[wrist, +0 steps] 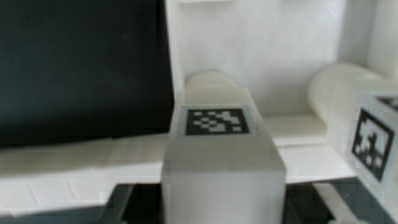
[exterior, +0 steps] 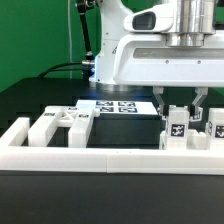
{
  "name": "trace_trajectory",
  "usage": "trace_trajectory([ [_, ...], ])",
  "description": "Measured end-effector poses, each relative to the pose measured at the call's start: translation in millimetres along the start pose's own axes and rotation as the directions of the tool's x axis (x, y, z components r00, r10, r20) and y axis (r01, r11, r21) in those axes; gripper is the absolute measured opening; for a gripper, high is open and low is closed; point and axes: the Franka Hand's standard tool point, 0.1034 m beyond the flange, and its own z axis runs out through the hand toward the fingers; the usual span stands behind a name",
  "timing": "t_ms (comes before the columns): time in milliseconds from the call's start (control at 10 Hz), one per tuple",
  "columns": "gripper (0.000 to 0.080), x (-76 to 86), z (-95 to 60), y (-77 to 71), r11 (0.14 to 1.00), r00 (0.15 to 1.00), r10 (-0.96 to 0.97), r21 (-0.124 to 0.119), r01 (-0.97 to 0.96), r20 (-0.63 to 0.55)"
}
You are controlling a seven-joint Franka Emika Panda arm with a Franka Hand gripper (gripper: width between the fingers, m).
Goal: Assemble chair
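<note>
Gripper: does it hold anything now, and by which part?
The gripper is shut on a white tagged chair piece, clamping its upper end from both sides.

Readable text: I see none.
Tag [wrist: 217, 121] on chair piece [wrist: 222, 175]: black-and-white square pattern only.
Marker board [exterior: 98, 104]: patterned squares, no lettering.

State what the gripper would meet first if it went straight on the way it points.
The gripper points down, closed around a tagged white chair piece. Going on, it would likely press that piece against the white panel beneath it; how much clearance the fingertips have is unclear.
</note>
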Motion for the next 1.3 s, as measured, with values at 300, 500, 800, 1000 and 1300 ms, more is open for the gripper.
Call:
trace_trajectory([
  [300,0.0291,-6.1,-0.5,7.7,0.983,0.982,0.183,-0.021,-0.182,0.037],
  [500,0.0295,-7.1,-0.9,10.8,0.971,0.971,0.236,-0.039,-0.235,0.038],
  [800,0.0505,-6.0,-2.8,11.1,0.978,0.978,0.206,-0.036,-0.204,0.036],
  [1000,0.0619,-5.4,-4.5,9.1,0.984,0.984,0.173,-0.035,-0.172,0.034],
  [1300,0.0648,-6.6,-10.8,4.0,0.991,0.991,0.133,-0.027,-0.132,0.028],
])
